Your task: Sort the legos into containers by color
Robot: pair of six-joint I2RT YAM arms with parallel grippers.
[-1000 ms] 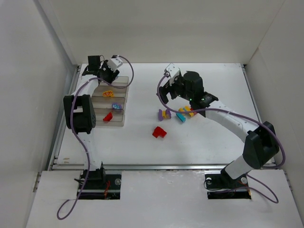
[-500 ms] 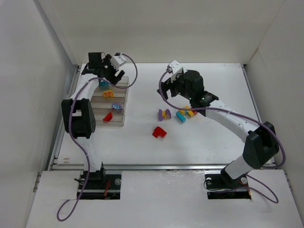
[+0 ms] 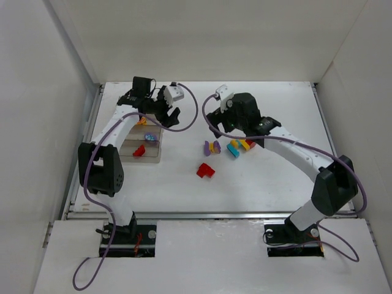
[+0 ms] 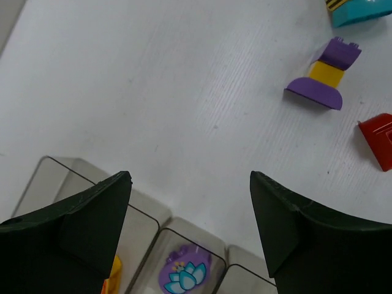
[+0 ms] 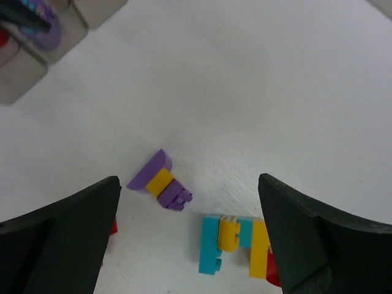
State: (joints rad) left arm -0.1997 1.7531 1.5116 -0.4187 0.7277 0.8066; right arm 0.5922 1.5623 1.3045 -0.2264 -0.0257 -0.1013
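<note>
Swinging the left gripper [image 4: 190, 184] off the far end of the containers [image 3: 157, 154], its spot a second ago, and out toward 3 o'clock, spreading its jaws wide and carrying nothing. Reading that as a drop just finished and a reach beginning toward the loose pieces. Counting four compartments [image 4: 147, 214] in the row: seeing one yellow piece [image 3: 141, 121], one purple piece [image 4: 184, 275] with a teal flower print and one red piece [image 3: 139, 150], each in its own compartment, and failing to see into the farthest, mostly hidden by the left arm [image 3: 119, 125]. Counting three lots waiting on the table [image 3: 263, 190] at 3 o'clock of the row: one red brick [image 3: 206, 170], one purple-and-yellow cluster [image 5: 160, 180] at its 12 o'clock, one teal-yellow-red cluster [image 5: 211, 254] further toward 3 o'clock. Holding the right gripper [image 5: 188, 180] wide open and empty above the purple-and-yellow cluster, barely shifting since a second ago. Likely needing both clusters pulled apart before sorting.
</note>
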